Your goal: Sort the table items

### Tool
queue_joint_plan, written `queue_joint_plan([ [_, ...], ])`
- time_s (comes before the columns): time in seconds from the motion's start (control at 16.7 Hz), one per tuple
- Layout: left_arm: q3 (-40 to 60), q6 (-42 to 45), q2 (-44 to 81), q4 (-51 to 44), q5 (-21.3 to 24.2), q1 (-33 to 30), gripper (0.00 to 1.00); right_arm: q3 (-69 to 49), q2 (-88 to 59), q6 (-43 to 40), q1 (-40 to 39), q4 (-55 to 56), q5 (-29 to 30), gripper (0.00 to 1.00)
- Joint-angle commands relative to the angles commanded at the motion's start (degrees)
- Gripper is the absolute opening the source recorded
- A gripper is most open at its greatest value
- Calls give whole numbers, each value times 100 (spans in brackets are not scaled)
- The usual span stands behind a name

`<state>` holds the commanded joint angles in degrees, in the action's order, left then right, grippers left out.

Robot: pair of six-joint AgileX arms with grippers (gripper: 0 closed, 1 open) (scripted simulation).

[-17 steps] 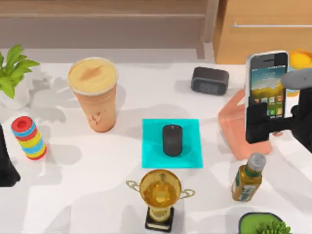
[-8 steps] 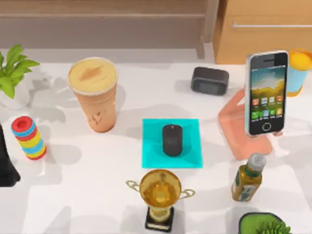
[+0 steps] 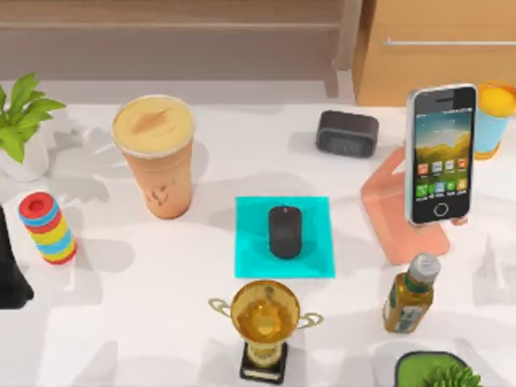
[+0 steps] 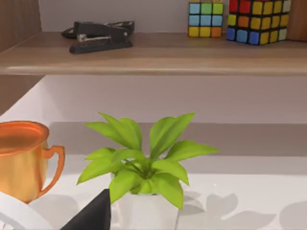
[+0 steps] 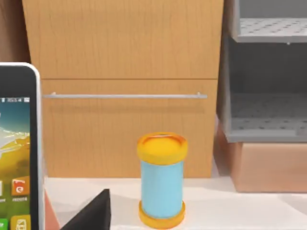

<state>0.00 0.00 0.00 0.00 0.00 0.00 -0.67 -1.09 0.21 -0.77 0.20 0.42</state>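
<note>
White table (image 3: pixel 121 322), shelf behind. Mouse (image 3: pixel 285 231) lies on the teal mat (image 3: pixel 250 258), phone (image 3: pixel 440 153) stands on the pink stand (image 3: pixel 395 218), both apparently sorted; cup (image 3: pixel 158 157) remains loose at left. My jaws' state: cannot tell.

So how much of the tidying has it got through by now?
Two items look placed: the small black oval mouse lies on the turquoise mat, and the silver-edged smartphone stands upright on the salmon-pink stand, with nothing gripping it. The tall tan-orange drink cup sits on bare white table, apparently still to sort.
</note>
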Motion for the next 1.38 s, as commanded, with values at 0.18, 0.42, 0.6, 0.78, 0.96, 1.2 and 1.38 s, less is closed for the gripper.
queue_joint_plan([
  [0.18,0,0,0,0,0,0,100,67,109,-21,77,-21,-42,100],
  [0.42,0,0,0,0,0,0,100,67,109,-21,77,-21,-42,100],
  [0.6,-1,-70,323,227,-73,-165,100,67,109,-21,77,-21,-42,100],
  [0.78,33,-208,1135,782,-229,-572,100,67,109,-21,77,-21,-42,100],
  [0.96,131,-375,2361,1604,-465,-1130,100,67,109,-21,77,-21,-42,100],
  [1.2,365,-589,4460,2971,-909,-1942,100,67,109,-21,77,-21,-42,100],
  [1.38,636,-699,6210,4115,-1321,-2531,100,67,109,-21,77,-21,-42,100],
])
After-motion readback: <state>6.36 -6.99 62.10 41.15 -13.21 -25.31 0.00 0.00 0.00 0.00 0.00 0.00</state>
